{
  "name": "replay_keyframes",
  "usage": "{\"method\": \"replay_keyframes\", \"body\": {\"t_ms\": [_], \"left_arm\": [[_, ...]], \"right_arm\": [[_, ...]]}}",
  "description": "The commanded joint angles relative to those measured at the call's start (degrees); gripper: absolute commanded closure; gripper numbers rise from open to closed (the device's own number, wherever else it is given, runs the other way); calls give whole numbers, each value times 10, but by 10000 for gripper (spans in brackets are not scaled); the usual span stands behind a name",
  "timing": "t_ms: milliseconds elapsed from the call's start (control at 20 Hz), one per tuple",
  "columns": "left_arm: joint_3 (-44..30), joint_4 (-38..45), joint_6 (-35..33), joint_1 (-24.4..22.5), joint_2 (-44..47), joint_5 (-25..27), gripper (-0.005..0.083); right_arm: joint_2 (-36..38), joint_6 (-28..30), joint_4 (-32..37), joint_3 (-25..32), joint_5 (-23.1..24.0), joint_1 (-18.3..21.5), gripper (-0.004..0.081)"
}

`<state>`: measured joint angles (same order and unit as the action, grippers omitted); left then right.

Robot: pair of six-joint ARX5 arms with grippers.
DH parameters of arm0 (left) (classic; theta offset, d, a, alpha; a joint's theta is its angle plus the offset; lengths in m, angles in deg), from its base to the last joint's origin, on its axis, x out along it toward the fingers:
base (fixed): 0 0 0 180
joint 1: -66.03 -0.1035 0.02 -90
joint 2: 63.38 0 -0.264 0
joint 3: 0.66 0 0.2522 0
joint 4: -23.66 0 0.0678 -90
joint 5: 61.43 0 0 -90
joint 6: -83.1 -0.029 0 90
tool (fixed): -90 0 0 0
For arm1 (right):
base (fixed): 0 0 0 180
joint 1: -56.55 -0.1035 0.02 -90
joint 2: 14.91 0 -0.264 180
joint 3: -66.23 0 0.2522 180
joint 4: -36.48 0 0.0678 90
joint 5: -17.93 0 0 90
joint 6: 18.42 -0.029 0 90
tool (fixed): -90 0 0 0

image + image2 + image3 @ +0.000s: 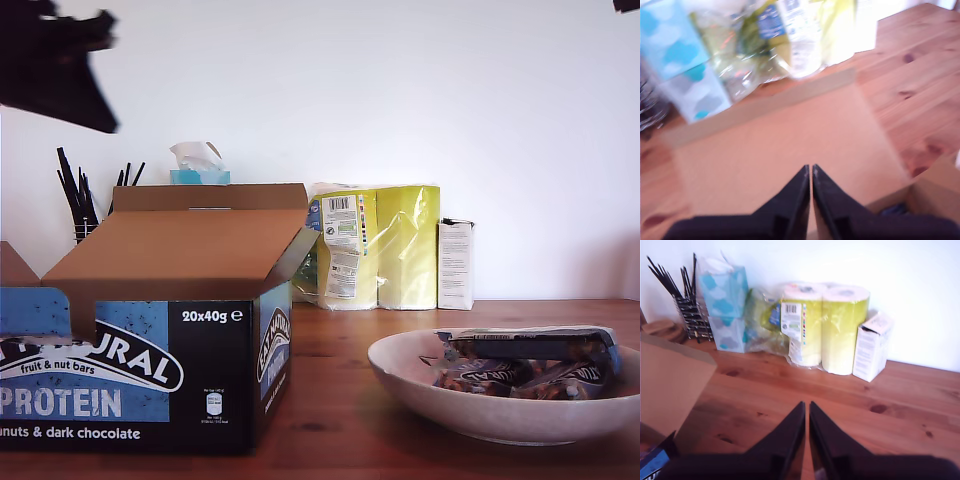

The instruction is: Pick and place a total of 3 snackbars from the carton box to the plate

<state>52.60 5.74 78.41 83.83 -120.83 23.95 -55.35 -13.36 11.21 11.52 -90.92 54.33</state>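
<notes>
My first end effector (pixel 811 172) hovers clenched, empty, over the carton box (pixel 790 150) flap; snackbars (pixel 525 362) (about three) fill the plate (pixel 420 385); second end effector (pixel 807 410) likewise clenched.

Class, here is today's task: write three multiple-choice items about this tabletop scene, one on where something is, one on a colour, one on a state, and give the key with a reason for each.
1. Where do the snackbars lie?
A. In the plate
B. On the carton box's flap
C. Beside the white box

2. What colour is the wrap on the paper rolls by the wall?
A. Red
B. Yellow
C. Black

3. How do the jaws of my first tool stand?
A. Wide apart
B. Closed together with nothing between them
C. Clamped on a snackbar

Key:
1 A: the dark wrappers rest inside the plate at the exterior view's right.
2 B: the rolls behind the carton box show a yellow wrap.
3 B: the first wrist view shows the tips meeting over the brown flap, holding nothing.
</notes>
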Motion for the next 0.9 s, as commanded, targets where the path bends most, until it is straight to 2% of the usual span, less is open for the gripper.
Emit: {"method": "replay_keyframes", "body": {"t_ms": [0,100,250,450,600,700,850], "left_arm": [[-35,5,2,-19,42,-7,794],[-77,6,3,-40,108,-7,794],[-138,-9,19,-49,216,-10,794],[-188,-47,53,-46,344,-11,794],[-188,-70,61,-38,391,-14,794],[-188,-117,65,-31,409,-22,794],[-188,-126,67,-19,423,-26,794]], "right_arm": [[22,-10,-1,43,-7,0,783],[47,-24,-1,71,-19,-6,783],[94,-27,-31,100,-19,-24,783],[158,-38,-91,137,14,-57,783],[197,-44,-110,140,46,-89,783],[225,-53,-131,140,48,-102,783],[271,-56,-153,139,48,-119,783]]}}
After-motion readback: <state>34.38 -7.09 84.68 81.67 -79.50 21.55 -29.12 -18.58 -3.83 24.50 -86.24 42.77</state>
